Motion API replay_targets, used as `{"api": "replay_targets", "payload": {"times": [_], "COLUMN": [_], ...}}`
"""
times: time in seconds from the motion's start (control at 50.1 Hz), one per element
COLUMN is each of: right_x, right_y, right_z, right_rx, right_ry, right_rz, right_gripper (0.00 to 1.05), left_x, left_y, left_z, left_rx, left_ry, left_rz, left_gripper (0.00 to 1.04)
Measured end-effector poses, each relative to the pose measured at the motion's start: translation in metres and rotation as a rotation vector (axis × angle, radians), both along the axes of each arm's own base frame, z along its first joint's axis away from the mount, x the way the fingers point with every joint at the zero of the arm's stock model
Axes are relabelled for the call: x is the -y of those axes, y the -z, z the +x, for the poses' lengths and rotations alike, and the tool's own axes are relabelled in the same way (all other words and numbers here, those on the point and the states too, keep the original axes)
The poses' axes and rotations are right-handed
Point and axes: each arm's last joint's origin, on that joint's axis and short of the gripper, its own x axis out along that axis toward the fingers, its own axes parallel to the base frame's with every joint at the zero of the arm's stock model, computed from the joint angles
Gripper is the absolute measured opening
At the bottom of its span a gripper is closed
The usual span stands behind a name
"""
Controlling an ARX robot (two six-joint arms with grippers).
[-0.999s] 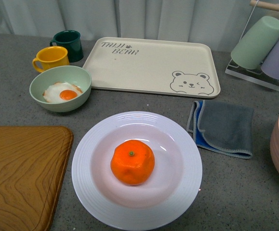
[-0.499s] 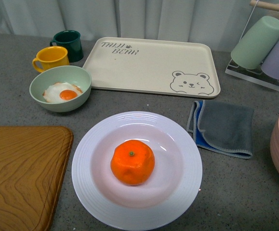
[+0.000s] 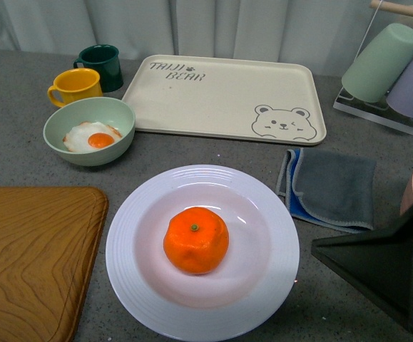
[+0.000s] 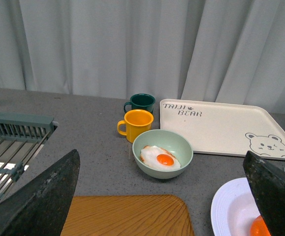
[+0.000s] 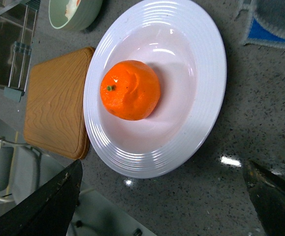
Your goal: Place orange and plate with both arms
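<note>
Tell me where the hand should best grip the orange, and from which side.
Grip the orange across its rounded sides, coming from straight above: it sits stem up in the deep plate, whose raised rim likely blocks a low approach.

We see the orange (image 3: 196, 240) resting in the middle of the plate (image 3: 123, 246), down in its shallow well. The fruit is bright and a little flattened, its skin is dimpled, and its small green stem spot faces upward. The plate is large, round, white and glossy, and we count several concentric ridges on its wide rim. It lies flat on the grey speckled tabletop (image 3: 21, 157), close to the robot in the front view.
</note>
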Motion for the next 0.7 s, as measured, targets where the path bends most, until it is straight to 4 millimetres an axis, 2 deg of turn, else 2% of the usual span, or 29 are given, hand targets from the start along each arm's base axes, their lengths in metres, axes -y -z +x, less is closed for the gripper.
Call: {"api": "replay_targets", "payload": {"times": [0.26, 0.479, 0.699], "right_x": [-0.002, -0.012, -0.022], "right_y": [0.026, 0.042, 0.054], "right_z": [0.032, 0.068, 0.080], "right_rx": [-0.167, -0.256, -0.324], "right_ry": [0.003, -0.010, -0.026], "right_rz": [0.002, -0.001, -0.003], "right_gripper": [0.95, 0.95, 0.95], "left_x": [0.000, 0.000, 0.000], "left_y": [0.000, 0.000, 0.000], "left_z": [0.000, 0.000, 0.000], "left_rx": [0.000, 0.000, 0.000], "left_ry": [0.000, 0.000, 0.000], "left_rz": [0.000, 0.000, 0.000], "left_gripper": [0.98, 0.98, 0.98]}}
